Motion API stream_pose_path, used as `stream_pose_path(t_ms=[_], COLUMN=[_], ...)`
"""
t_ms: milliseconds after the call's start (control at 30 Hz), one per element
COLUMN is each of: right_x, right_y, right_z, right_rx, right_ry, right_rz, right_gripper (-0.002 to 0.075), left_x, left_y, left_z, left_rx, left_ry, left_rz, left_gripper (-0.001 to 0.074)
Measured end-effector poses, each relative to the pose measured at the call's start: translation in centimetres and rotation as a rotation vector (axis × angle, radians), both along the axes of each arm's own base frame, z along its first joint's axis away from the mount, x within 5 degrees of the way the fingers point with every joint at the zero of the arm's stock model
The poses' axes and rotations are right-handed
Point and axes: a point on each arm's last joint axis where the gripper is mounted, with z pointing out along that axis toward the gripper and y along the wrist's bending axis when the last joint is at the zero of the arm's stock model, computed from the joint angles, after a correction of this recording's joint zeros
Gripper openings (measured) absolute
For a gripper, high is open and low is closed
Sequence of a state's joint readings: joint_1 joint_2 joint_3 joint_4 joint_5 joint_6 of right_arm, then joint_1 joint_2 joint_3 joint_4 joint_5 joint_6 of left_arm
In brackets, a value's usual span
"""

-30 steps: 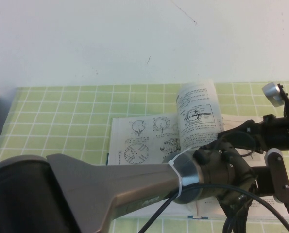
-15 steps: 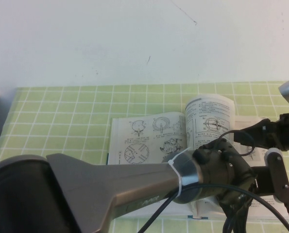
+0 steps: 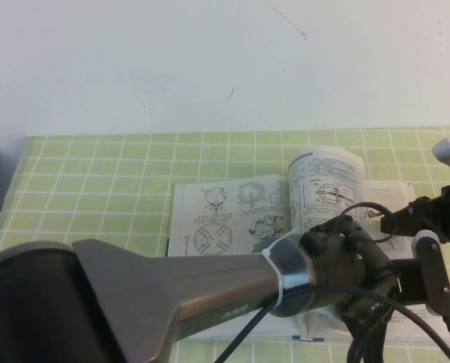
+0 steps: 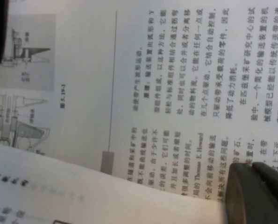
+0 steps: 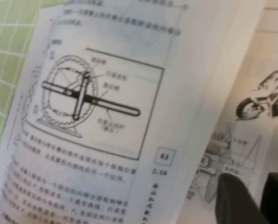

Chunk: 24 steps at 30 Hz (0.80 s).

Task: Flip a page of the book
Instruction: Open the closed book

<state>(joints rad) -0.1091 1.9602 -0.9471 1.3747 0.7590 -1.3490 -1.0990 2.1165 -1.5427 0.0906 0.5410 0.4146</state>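
Now page [image 3: 324, 185] stands lifted over book [image 3: 225, 215]; right gripper [image 3: 391, 221] beside it, left gripper [image 4: 258, 193] low over book, grips perhaps unreadable.

Even, bright, shadowless light; both wrist views soft, perhaps motion-blurred; near arm [image 3: 134, 302] out of focus.

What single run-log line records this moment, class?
phase: page lifted, standing mid-turn | book open on table | left gripper low over right-hand page | right gripper right of lifted page, off it
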Motion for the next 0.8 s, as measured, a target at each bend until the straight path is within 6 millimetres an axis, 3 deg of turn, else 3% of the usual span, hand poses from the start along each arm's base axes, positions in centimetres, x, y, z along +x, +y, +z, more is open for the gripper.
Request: stream_pose_path(t_ms=[100, 233, 467, 800], right_x=[0.1, 0.1, 0.2, 0.2], right_y=[0.0, 0.0, 0.0, 0.1], right_z=[-0.4, -2.6, -3.7, -3.8], right_rx=[0.001, 0.015, 0.116, 0.132], right_ry=[0.011, 0.077, 0.133, 0.141], right_rz=[-0.012, -0.021, -0.047, -0.047], right_gripper=[0.0073, 0.0013, 0.0000, -0.0001], left_x=[0.0, 0.0, 0.6, 2.7], left_y=[0.0, 0.0, 0.5, 1.9], left_z=[0.0, 0.0, 0.1, 1.3], left_rx=[-0.001, -0.002, 0.014, 0.095], left_ry=[0.000, 0.001, -0.005, -0.182], left_rz=[0.001, 0.003, 0.126, 0.364], left_gripper=[-0.0004, -0.0004, -0.0004, -0.0004])
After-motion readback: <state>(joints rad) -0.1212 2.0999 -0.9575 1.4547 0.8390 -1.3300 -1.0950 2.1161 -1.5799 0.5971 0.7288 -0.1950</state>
